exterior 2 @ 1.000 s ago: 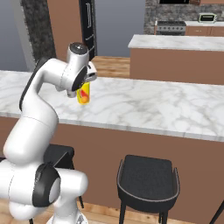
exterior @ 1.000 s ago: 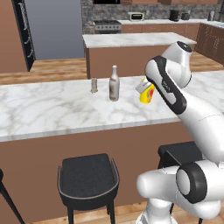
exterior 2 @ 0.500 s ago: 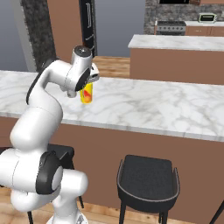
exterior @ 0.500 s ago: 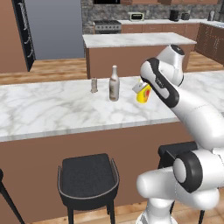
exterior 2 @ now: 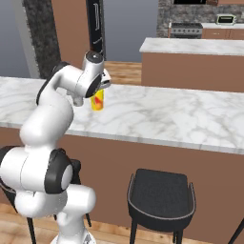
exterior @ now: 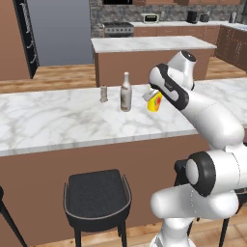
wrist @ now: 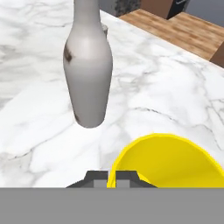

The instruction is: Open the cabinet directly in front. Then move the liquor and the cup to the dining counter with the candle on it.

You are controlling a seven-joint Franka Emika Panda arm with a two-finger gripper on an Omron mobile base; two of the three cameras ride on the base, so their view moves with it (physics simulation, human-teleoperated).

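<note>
Now the gripper (exterior: 151,94) is clamped on the rim of the yellow cup (exterior: 155,102), holding it tilted above the marble counter (exterior: 58,120), right of the bottle (exterior: 126,92) and candle (exterior: 103,93).

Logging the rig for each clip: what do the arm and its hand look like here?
The arm is made of glossy white rounded segments joined by dark grey to black ring joints, rising from a bulbous white base. No cables show. The hand ends in two small dark grey fingertips, seen close together in the hand view.
</note>
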